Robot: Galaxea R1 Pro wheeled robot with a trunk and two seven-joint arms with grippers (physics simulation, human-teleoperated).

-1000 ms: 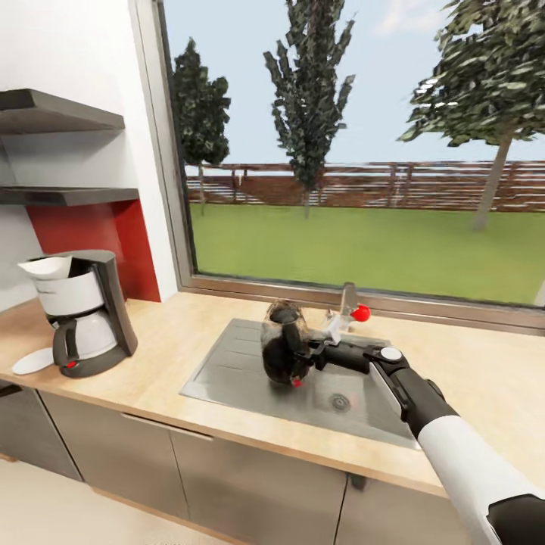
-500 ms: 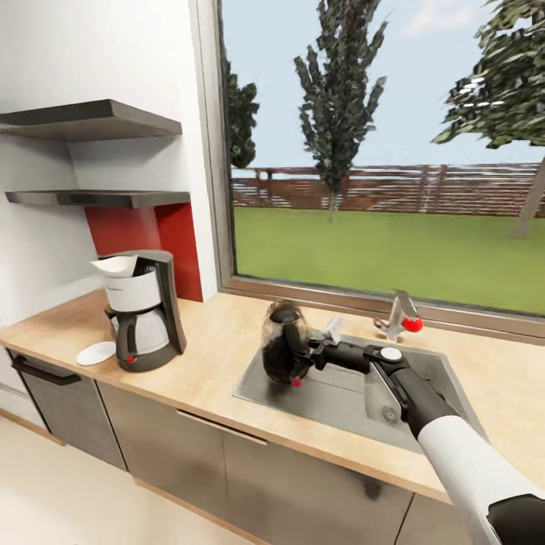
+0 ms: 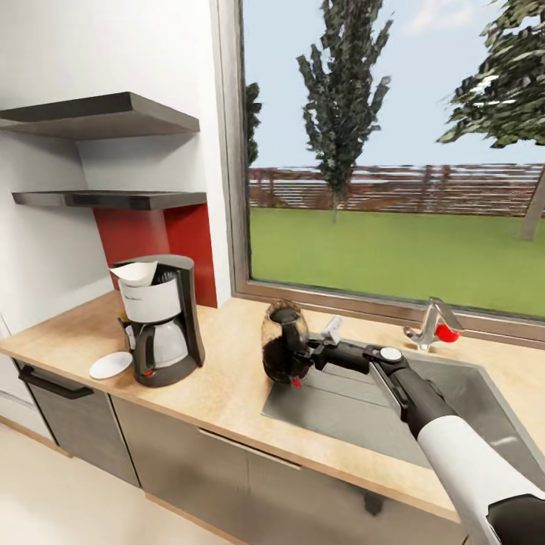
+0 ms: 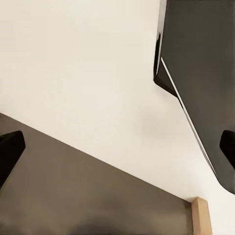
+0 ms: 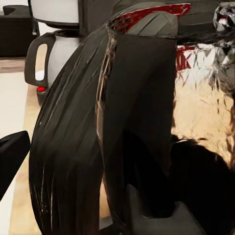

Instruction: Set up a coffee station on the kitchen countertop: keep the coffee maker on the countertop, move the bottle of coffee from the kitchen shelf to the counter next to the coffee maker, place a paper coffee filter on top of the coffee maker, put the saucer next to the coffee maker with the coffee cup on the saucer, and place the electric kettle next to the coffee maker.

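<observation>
Right gripper (image 3: 312,354) clamps squat glossy black-handled electric kettle (image 3: 283,347) mid-air over left part of steel sink; handle slip risks a drop.

My matt black right gripper (image 3: 309,356) is holding the electric kettle (image 3: 284,344), whose glossy see-through body is throwing crinkled reflections beside its smooth black plastic handle. Lower centre, the counter (image 3: 219,382) is showing pale matt wood grain around a brushed grey metal sink (image 3: 356,412). At left, the coffee maker (image 3: 161,318) is looking like satin black plastic with glass.
</observation>
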